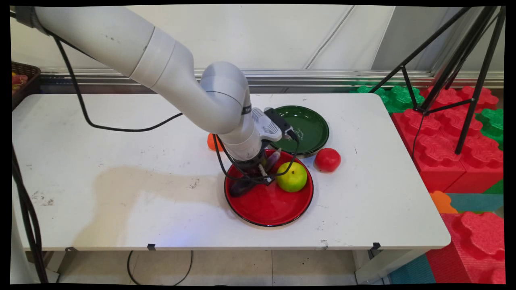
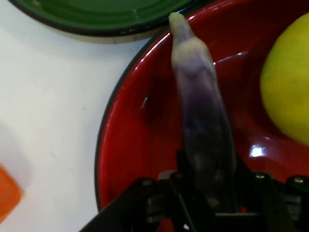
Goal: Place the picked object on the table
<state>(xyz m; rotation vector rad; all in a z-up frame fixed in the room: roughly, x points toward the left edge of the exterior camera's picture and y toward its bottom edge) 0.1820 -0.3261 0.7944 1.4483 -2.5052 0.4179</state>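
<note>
This is a robot lab or demo room, no question: a white robot arm [image 1: 169,76] trailing black cables [image 1: 80,104] reaches over a scuffed white worktop [image 1: 121,193] that carries toy food and plastic plates, a red plate [image 1: 274,209], a green plate [image 1: 310,129] and a red tomato [image 1: 327,160] among them. A black tripod [image 1: 463,68] stands at the right over big red and green foam interlocking blocks [image 1: 451,133], set up like a play-floor barrier. Behind runs a plain pale wall [image 1: 262,36] with a metal rail [image 1: 322,76], and a dark basket [image 1: 24,80] sits at the left edge. Below, tiled floor [image 1: 242,266] with loose cable.
</note>
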